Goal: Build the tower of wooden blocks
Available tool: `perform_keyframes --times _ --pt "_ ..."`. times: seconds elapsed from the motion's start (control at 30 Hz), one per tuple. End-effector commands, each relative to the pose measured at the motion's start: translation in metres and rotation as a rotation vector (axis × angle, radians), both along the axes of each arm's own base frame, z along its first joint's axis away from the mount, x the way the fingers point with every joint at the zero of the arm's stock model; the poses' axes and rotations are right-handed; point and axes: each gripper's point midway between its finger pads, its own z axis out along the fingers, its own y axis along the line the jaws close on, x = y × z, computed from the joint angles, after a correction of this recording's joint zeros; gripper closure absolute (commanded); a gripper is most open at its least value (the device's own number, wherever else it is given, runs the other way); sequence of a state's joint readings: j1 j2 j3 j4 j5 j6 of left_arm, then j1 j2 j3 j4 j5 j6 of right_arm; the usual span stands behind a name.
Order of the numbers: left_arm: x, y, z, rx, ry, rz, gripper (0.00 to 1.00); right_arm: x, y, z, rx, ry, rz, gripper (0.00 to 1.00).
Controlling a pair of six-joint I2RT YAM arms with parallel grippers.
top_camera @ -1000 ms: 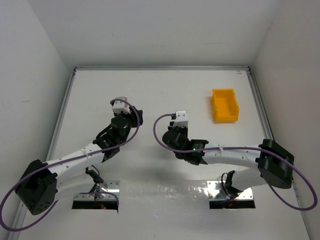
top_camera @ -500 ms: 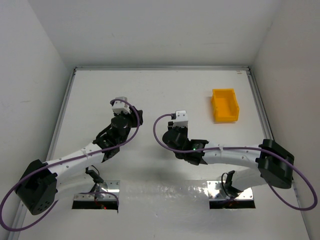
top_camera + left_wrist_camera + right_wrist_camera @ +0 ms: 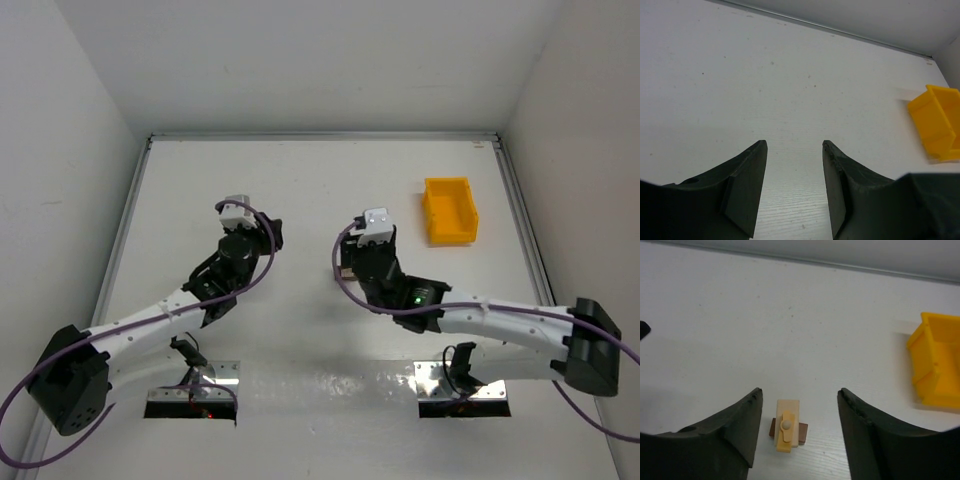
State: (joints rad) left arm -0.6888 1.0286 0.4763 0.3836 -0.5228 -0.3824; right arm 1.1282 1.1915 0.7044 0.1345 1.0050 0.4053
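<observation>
Right claw hangs with both fingers spread wide and grips nothing; the small block stack stands free on the table just below the gap, a bit nearer to the left finger. Its tan block points lengthwise away from the wrist, and the brown block under it lies crosswise. Left claw, also open and empty, is farther off, so the right arm is nearer. Yellow bin sits well apart on the right
</observation>
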Motion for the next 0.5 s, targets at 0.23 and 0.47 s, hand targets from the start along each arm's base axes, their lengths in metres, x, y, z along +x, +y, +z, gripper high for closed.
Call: perform_keyframes --times 0.23,0.47 --pt "-0.015 0.010 0.043 -0.102 -0.120 -0.001 0.54 -0.041 -0.045 -0.010 0.001 0.035 0.151 1.00" --pt "-0.033 0.009 0.048 -0.175 -0.100 -0.056 0.48 -0.057 -0.102 -0.048 0.012 0.058 0.030 0.88"
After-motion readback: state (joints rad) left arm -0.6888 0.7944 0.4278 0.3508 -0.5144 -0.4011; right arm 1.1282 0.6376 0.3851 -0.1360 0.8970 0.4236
